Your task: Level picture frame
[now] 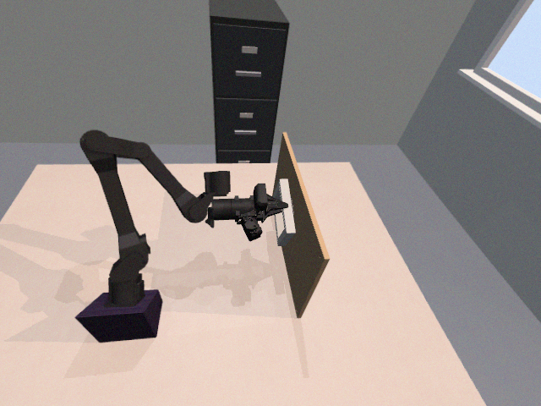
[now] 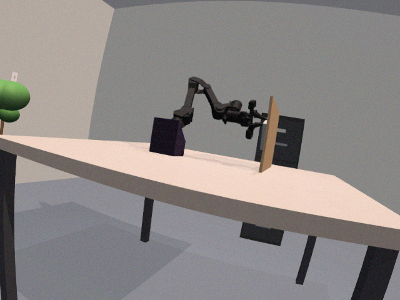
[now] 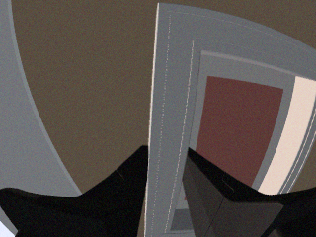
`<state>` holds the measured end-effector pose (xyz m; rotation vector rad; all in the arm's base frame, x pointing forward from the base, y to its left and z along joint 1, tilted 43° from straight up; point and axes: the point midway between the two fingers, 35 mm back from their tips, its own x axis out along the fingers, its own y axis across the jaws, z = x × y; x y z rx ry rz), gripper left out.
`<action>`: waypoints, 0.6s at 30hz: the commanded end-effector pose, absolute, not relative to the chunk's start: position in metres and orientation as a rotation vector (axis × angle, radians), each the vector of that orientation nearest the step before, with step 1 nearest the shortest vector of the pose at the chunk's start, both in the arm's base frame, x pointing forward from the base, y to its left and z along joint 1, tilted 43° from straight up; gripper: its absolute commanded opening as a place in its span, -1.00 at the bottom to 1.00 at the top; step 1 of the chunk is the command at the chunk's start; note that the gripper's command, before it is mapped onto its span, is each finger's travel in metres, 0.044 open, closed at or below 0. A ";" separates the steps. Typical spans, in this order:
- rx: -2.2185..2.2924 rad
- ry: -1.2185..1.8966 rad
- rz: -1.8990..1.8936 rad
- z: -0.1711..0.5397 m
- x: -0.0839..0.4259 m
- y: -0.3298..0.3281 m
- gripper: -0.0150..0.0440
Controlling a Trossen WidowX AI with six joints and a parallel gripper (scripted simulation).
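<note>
The picture frame (image 1: 288,221) (image 2: 263,134) (image 3: 174,74) is light grey, with a dark red picture and a pale strip inside. It is in front of the upright brown board (image 1: 304,262) (image 2: 270,139) (image 3: 74,99). My gripper (image 1: 286,204) (image 2: 264,121) (image 3: 168,148) is shut on the frame's upper bar, with one finger on each side of it. In the wrist view this bar runs nearly upright, leaning slightly. The screw and the notched strip are hidden. I cannot tell from these views whether the frame is level.
The arm stands on a dark purple block (image 1: 126,323) (image 2: 164,137) on the pale table (image 1: 218,362) (image 2: 210,174). A black filing cabinet (image 1: 247,87) (image 2: 297,142) stands behind the table. The board rises just beyond my fingertips.
</note>
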<state>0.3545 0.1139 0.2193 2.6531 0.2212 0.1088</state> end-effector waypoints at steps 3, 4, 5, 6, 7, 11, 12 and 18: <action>2.660 0.212 0.118 0.222 0.355 0.114 -0.49; 2.660 0.212 0.118 0.222 0.355 0.114 -0.49; 2.660 0.212 0.118 0.222 0.355 0.113 -0.49; 2.660 0.212 0.118 0.223 0.355 0.113 -0.49; 2.660 0.212 0.118 0.223 0.355 0.113 -0.49; 2.660 0.212 0.118 0.223 0.355 0.113 -0.49; 2.660 0.212 0.118 0.223 0.355 0.113 -0.49; 2.660 0.212 0.118 0.223 0.355 0.114 -0.49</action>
